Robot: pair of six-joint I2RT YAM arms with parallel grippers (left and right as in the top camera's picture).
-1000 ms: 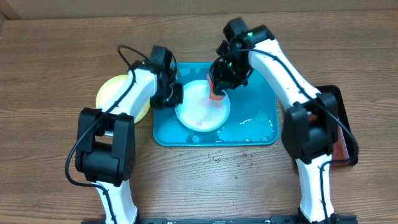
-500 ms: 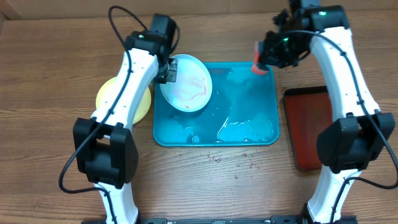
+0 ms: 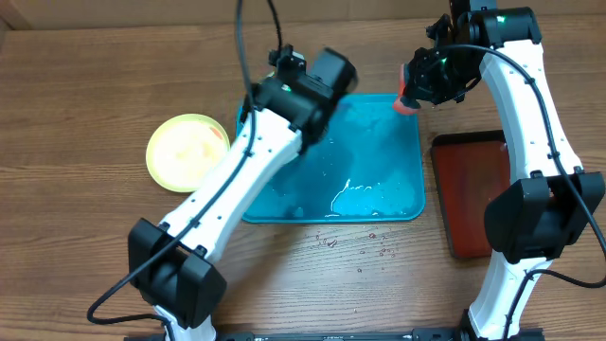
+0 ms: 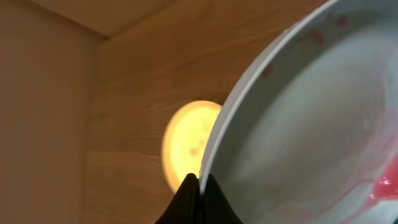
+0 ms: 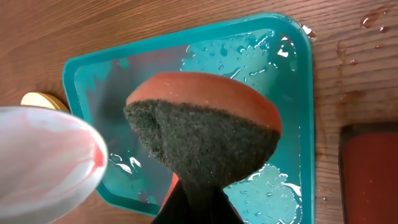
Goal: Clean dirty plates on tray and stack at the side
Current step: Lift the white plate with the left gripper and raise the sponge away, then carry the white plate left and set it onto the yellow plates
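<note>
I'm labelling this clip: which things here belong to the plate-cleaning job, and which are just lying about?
In the job: teal tray, smeared white plate, yellow plate, sponge.
Lying about: dark red-brown tray, spilled droplets.

It looked like a robotics lab test station, not a kitchen. Two white-and-black robot arms, the left arm (image 3: 237,180) and the right arm (image 3: 540,123), rose from the near edge of a wood-grain bench (image 3: 76,95). A loose black cable (image 3: 238,47) looped overhead, and a plain beige board (image 3: 142,11) backed the far side.
</note>
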